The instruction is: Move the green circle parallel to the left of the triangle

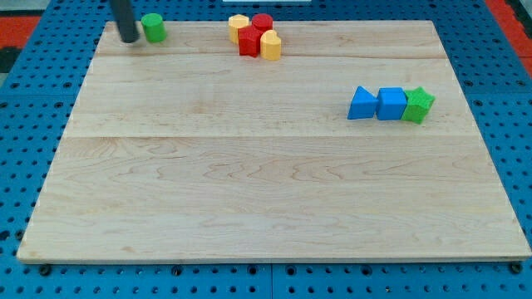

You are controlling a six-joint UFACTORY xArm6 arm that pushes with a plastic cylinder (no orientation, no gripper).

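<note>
The green circle (153,27) is a short green cylinder at the board's top left. My tip (128,39) stands right beside it on its left, touching or nearly touching. The blue triangle (362,104) lies at the view's right, far from the circle. A blue cube (391,104) touches the triangle's right side, and a green star-shaped block (418,105) touches the cube's right.
A cluster sits at the top middle: a yellow block (238,25), a red cylinder (263,22), a red block (249,41) and a yellow block (271,46). The wooden board (266,191) lies on a blue pegboard.
</note>
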